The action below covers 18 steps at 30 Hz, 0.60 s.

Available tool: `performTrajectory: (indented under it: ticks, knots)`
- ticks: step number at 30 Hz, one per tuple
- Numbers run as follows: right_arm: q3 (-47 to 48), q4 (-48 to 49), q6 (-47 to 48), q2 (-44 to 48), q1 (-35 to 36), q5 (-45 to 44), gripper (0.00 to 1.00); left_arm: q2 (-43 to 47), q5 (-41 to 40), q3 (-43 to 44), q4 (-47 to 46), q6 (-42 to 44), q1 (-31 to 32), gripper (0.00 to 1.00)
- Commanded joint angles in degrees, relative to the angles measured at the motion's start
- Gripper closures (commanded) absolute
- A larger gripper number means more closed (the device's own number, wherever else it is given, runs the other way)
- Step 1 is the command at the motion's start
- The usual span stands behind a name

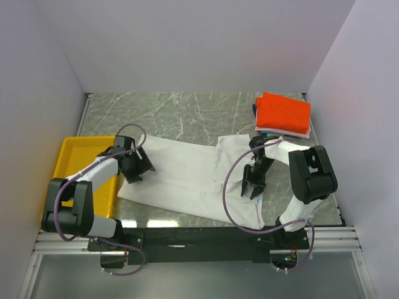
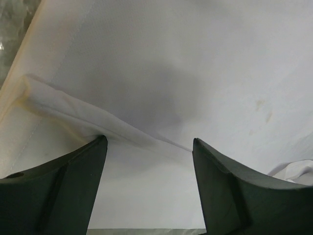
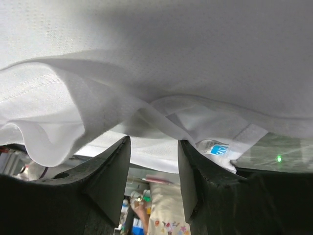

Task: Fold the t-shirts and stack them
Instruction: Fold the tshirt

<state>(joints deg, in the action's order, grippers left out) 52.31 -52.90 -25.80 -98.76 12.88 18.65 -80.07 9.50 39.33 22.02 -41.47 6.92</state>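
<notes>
From above, the white t-shirt [image 1: 187, 177] lies spread across the near desk [image 1: 174, 112]; the orange-red t-shirt [image 1: 282, 113] tops a folded pile far right. Left wrist: the left gripper [image 2: 149, 142] holds its jaws wide over a cloth ridge. Right wrist: the right gripper [image 3: 154, 142] has its jaws part open, white folds draped across them.

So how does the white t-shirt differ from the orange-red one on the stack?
The white t-shirt lies spread out wide across the table; the orange-red t-shirt is folded compact. The white one rests straight on the tabletop; the orange-red one tops a stack at the far right. Both are plain-coloured.
</notes>
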Motion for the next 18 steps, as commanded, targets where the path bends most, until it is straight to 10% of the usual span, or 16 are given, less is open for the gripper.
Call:
performTrajectory:
  ticks: [1,18]
  knots:
    - [4.18,-0.52,1.98,0.06,0.30,-6.26,0.49,0.18,-3.08,-1.63,9.62,-0.45,0.29,0.22]
    - [51.64,-6.87,5.24,-20.47,-1.46,-12.32,0.46,-4.29,-2.38,23.85,11.99,5.35,0.29,0.19]
